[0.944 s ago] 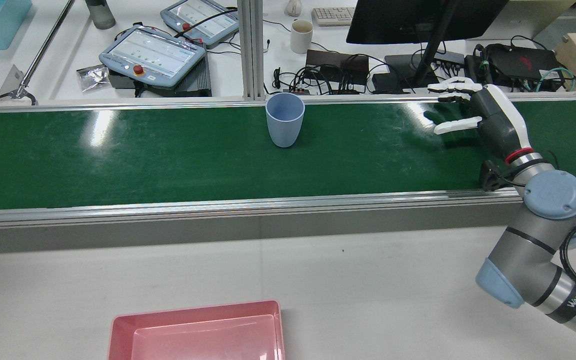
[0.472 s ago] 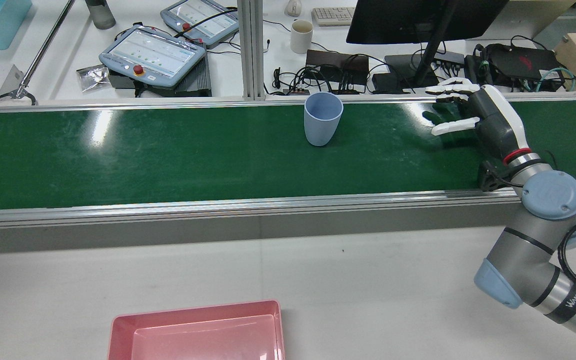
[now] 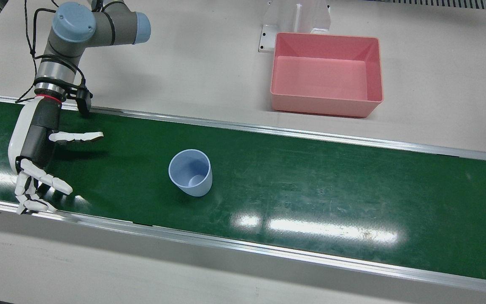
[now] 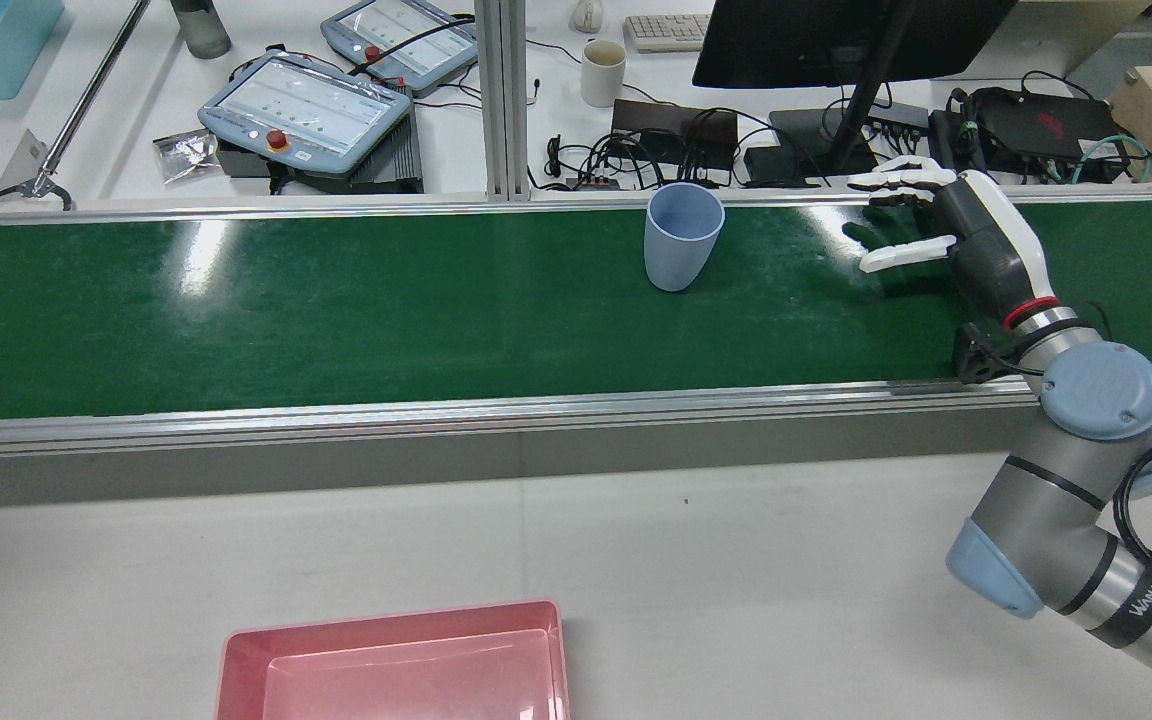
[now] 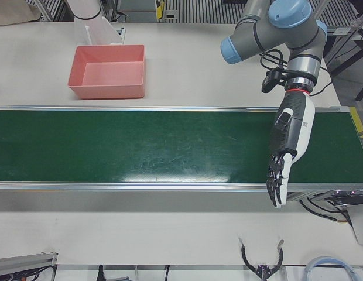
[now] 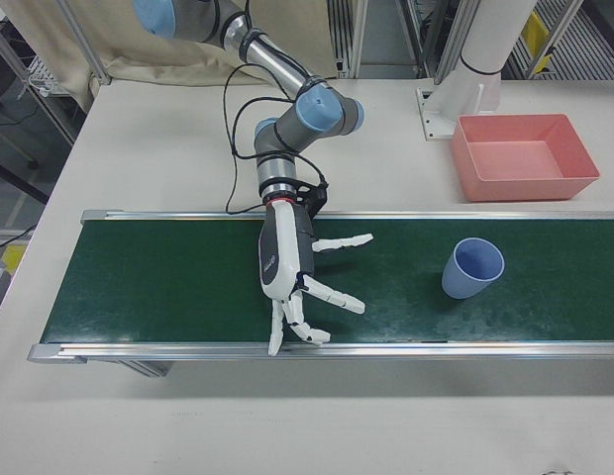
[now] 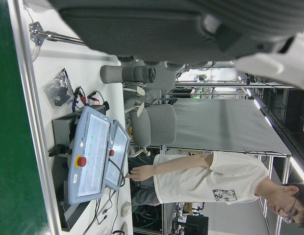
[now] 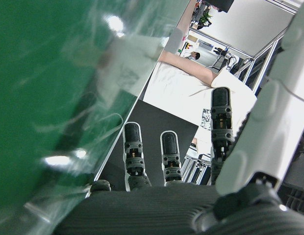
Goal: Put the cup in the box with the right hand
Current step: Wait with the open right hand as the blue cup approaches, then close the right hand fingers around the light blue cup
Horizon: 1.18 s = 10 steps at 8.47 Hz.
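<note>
A light blue cup (image 3: 190,172) stands upright on the green conveyor belt (image 3: 352,190); it also shows in the rear view (image 4: 683,238) and the right-front view (image 6: 472,268). My right hand (image 3: 36,160) is open and empty, low over the belt, fingers spread towards the cup, a clear gap away (image 4: 946,225) (image 6: 297,287). The pink box (image 3: 326,107) sits empty on the white table beside the belt (image 4: 386,615) (image 6: 525,186). My left hand (image 5: 287,149) hangs open and empty over the belt, far from the cup.
Behind the belt's far rail in the rear view stand teach pendants (image 4: 304,110), a white mug (image 4: 602,72), a monitor stand (image 4: 851,110) and cables. A white bracket (image 3: 295,19) stands behind the box. Aluminium rails edge the belt.
The cup has travelled along the belt towards my right hand, closing much of the gap. The right hand has shifted only slightly and stays open.
</note>
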Each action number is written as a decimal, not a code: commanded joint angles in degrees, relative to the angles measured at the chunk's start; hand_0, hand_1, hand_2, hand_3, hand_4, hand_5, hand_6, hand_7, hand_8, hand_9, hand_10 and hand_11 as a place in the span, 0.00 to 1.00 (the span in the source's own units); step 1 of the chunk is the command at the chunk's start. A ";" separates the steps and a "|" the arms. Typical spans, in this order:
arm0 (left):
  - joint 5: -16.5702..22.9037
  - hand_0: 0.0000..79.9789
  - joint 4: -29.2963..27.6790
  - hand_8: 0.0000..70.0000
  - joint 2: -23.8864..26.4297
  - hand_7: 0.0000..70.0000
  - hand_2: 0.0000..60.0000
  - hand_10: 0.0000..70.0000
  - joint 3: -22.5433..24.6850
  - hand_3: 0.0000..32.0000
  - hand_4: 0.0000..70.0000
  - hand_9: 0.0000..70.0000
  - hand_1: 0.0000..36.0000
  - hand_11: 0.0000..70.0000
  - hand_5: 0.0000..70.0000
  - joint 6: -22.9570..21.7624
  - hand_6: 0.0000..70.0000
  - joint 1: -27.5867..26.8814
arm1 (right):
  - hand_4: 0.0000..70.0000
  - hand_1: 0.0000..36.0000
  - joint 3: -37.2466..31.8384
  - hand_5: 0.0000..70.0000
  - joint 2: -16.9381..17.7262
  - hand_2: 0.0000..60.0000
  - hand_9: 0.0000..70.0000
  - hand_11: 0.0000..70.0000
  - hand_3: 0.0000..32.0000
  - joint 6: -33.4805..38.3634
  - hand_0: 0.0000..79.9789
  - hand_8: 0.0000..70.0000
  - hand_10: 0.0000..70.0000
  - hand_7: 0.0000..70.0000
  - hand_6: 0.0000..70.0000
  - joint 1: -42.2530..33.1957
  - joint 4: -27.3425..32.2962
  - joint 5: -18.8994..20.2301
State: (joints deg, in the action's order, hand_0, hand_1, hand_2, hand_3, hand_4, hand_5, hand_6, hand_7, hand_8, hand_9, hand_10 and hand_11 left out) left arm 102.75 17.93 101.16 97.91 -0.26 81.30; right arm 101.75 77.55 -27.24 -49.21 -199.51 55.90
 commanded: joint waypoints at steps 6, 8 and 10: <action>0.00 0.00 0.00 0.00 0.00 0.00 0.00 0.00 0.00 0.00 0.00 0.00 0.00 0.00 0.00 0.00 0.00 0.00 | 0.52 0.19 0.55 0.10 -1.00 0.00 0.39 0.20 1.00 -1.41 0.66 0.31 0.14 0.64 0.08 0.79 0.00 0.00; 0.00 0.00 0.00 0.00 0.00 0.00 0.00 0.00 0.00 0.00 0.00 0.00 0.00 0.00 0.00 0.00 0.00 0.00 | 0.52 0.19 0.64 0.10 -1.00 0.00 0.39 0.20 1.00 -1.41 0.66 0.31 0.14 0.64 0.08 0.87 0.00 0.00; 0.00 0.00 0.00 0.00 0.00 0.00 0.00 0.00 0.00 0.00 0.00 0.00 0.00 0.00 0.00 0.00 0.00 0.00 | 0.54 0.20 1.08 0.10 -0.82 0.00 0.40 0.20 1.00 -1.85 0.67 0.31 0.13 0.64 0.08 0.87 0.00 0.00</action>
State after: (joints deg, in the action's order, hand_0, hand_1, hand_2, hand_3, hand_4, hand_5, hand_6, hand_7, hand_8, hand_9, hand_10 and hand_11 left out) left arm 102.75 17.93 101.16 97.91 -0.26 81.30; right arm 102.48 76.61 -28.67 -48.38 -199.51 55.90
